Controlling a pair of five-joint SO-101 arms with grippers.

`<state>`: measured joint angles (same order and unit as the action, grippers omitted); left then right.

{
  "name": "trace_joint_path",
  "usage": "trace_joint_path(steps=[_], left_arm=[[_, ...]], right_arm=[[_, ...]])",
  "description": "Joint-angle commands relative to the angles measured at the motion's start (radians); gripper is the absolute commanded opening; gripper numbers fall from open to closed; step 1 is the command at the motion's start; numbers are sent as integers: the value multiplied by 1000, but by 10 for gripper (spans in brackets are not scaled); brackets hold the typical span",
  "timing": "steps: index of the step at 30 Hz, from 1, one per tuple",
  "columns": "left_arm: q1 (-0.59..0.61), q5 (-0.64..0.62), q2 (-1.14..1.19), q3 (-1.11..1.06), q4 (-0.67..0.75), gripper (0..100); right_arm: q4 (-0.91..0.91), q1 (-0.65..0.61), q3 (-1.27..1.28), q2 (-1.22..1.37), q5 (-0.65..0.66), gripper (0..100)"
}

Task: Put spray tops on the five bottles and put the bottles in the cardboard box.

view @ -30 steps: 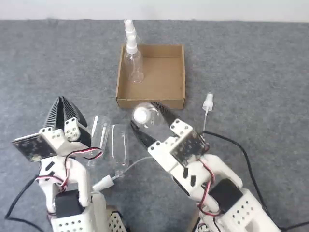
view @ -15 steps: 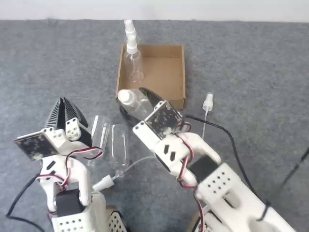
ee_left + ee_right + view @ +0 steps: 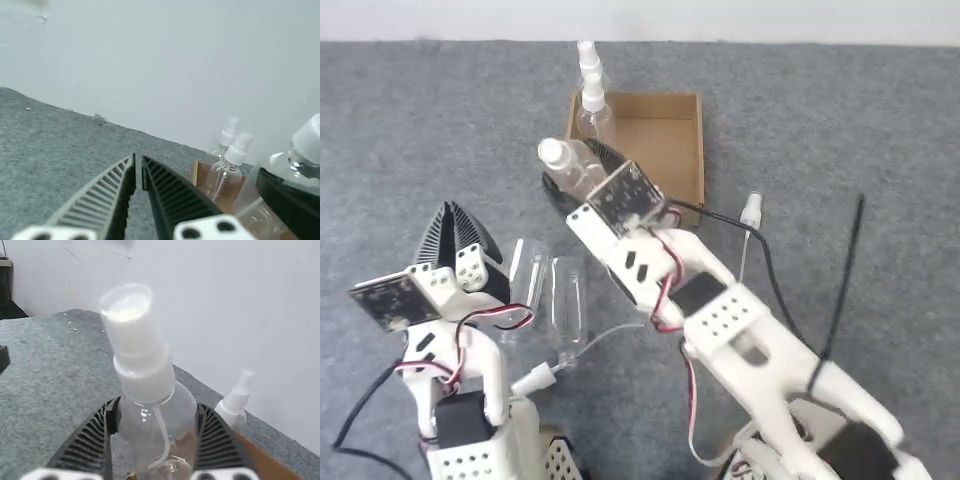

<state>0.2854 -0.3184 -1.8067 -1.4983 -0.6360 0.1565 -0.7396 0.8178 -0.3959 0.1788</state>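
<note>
Overhead, right gripper (image 3: 577, 173) clamps a capped bottle (image 3: 567, 165) at the cardboard box (image 3: 699, 150).

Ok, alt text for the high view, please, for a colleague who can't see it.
The right gripper holds a capped spray bottle over the near-left corner of the cardboard box. The shut left gripper sits near two uncapped bottles lying on the grey mat.
</note>
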Motion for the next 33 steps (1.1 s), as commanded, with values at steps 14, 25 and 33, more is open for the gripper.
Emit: trace_joint_path(steps=[14, 25, 33], left_arm=[[6, 11, -14, 15, -3, 19], [6, 11, -14, 16, -3, 19], [6, 11, -14, 16, -3, 19]], right_arm=[[116, 147, -307, 363, -244, 7], [116, 145, -390, 545, -245, 7], [116, 127, -453, 667, -247, 7]])
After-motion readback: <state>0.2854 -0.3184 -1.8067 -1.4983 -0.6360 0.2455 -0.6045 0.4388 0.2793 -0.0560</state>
